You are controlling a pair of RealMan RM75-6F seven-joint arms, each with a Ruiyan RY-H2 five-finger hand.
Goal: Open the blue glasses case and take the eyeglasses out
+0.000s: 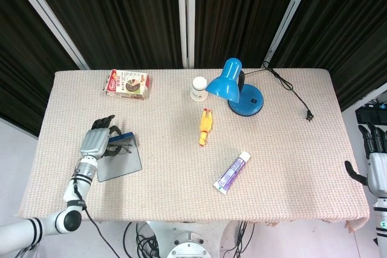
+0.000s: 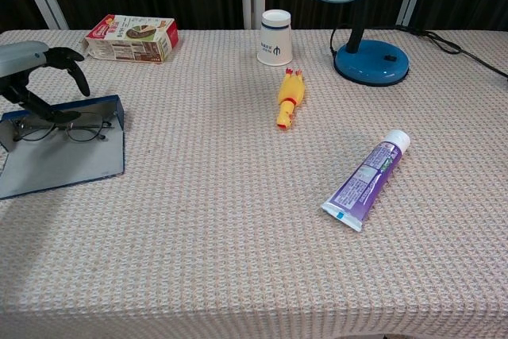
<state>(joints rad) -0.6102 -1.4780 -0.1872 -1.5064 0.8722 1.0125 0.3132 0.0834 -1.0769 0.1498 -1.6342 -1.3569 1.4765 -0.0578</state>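
While it hovers over the case: left hand [image 2: 32, 69] has fingers [image 2: 77, 73] spread and curved down, a dark fingertip reaching the frame; I cannot tell if it grips
Right hand [image 1: 373, 160]: off the bench's right edge, fingers up and apart, holding nothing
Eyeglasses [image 2: 67, 127]: lying in the case
Blue glasses case [image 2: 63, 160]: lid open flat, near the bench [image 2: 238, 260] left edge
Further out: snack box [image 2: 131, 37], rubber chicken [image 2: 289, 98], toothpaste tube [image 2: 367, 179], blue desk lamp [image 2: 361, 17]

Showing blue-edged, grey-lined glasses case [image 2: 63, 160]; blue lamp [image 1: 237, 89]; yellow rubber chicken [image 2: 289, 98]; purple-and-white tube [image 2: 367, 179]; beige waffle-patterned counter [image 2: 238, 260].
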